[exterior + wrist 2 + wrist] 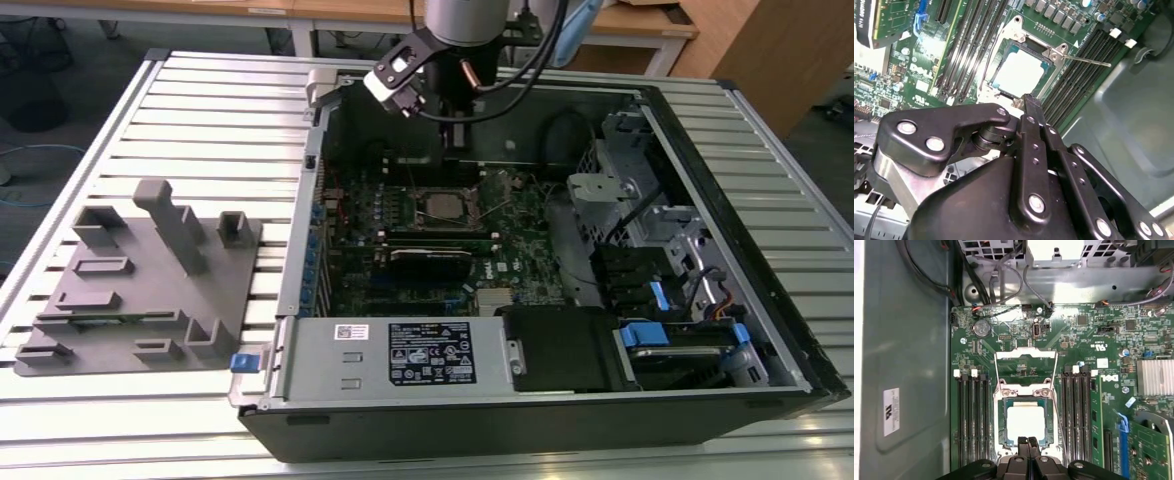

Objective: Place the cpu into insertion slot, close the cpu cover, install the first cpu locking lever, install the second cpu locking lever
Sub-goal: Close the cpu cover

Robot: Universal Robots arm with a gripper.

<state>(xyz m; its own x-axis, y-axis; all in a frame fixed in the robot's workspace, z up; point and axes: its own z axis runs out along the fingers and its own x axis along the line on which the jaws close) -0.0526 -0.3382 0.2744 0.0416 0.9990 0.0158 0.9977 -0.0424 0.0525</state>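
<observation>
Exterior view: an open computer case was recorded lying on a slatted table, with a grey fixture plate on the table towards the exterior view's left. The gripper was held inside the case near its far wall, above the green circuit board.

First wrist view: the cpu was noted seated flat in the insertion slot, pale face up. Being square, it had no long axis; its edges ran parallel to the memory slots on both sides. The cpu cover was seen swung open beyond the slot edge farthest from the gripper. The fingertips were pressed together, holding nothing, at the slot's near edge.

Second wrist view: one thin locking lever was seen standing free, angled out over the memory slots. Bare case panel was noted beside the board edge.
</observation>
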